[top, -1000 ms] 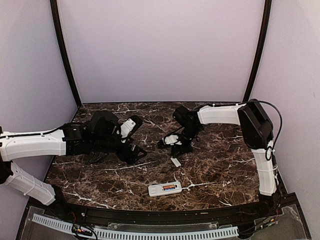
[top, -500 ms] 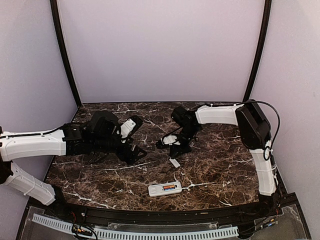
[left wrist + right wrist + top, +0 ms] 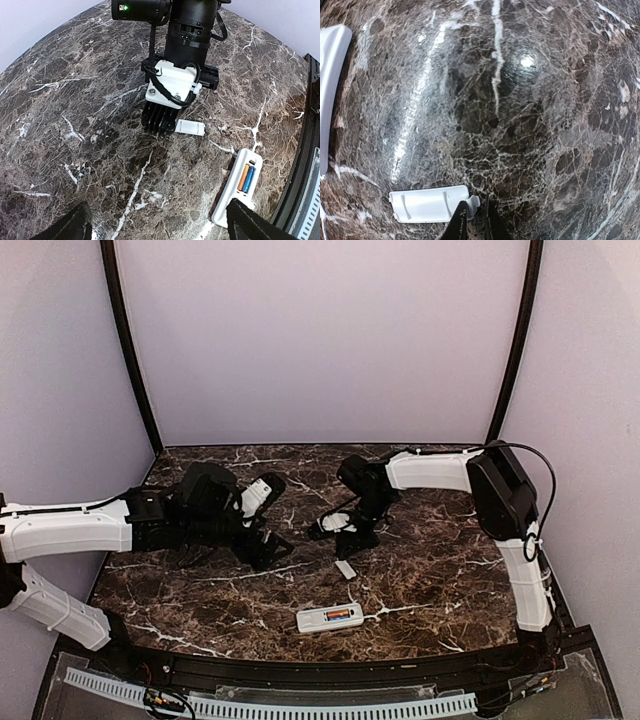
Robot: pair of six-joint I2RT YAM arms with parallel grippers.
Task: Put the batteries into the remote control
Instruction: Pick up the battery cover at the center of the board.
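Bench (image 3: 440,570) is dark veined marble, walls (image 3: 320,340) plain lilac; left gripper (image 3: 155,227) jaws wide apart, right gripper (image 3: 476,220) jaws nearly together by the white cover (image 3: 427,203).

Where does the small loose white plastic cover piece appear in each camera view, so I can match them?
Top external: the small white rectangular plastic cover lies mid-table on the marble, just below the right gripper.
Left wrist: right of centre, beside that gripper's tips.
Right wrist: along the bottom edge, left of centre.
Shared landmark: the right gripper, at the cover's end in every view.
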